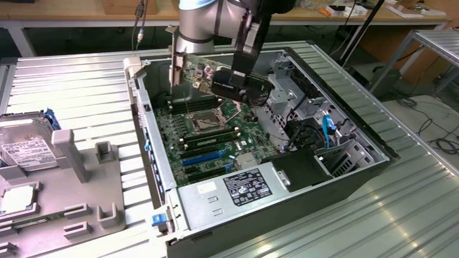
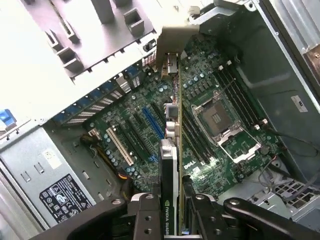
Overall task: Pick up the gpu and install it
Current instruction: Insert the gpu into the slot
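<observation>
Black two-finger gripper (image 2: 172, 202) clenched on the gpu (image 1: 215, 75), thin green circuit board with black cooler block and silver end bracket, card edge-on between the fingers, hung over green motherboard (image 2: 225, 90), above open dark metal tower case (image 1: 337, 204).

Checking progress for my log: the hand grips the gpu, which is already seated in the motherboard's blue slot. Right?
Not quite. The hand does grip the gpu, but the card is not seated. The exterior view shows it held in the air over the open case, and the blue slot on the motherboard is empty.
</observation>
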Controlling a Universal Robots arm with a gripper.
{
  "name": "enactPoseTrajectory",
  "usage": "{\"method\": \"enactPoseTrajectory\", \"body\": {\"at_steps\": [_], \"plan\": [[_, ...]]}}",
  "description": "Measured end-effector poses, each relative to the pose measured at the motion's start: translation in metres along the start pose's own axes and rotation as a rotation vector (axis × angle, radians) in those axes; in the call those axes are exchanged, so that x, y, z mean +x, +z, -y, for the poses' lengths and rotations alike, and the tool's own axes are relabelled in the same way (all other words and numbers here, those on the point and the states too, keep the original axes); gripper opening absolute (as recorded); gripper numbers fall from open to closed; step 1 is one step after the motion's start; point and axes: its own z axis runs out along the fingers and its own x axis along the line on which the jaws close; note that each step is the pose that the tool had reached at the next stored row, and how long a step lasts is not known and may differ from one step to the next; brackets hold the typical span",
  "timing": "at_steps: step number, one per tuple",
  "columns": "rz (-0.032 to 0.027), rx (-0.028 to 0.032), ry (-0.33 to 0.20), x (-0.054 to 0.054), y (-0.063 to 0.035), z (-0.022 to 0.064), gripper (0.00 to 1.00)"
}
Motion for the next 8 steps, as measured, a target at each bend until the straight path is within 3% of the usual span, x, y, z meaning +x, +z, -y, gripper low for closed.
{"method": "enactPoseTrajectory", "body": {"at_steps": [8], "plan": [[-0.0197,-0.0277,-0.512,-0.0002,0.0013,0.0004,0.27]]}}
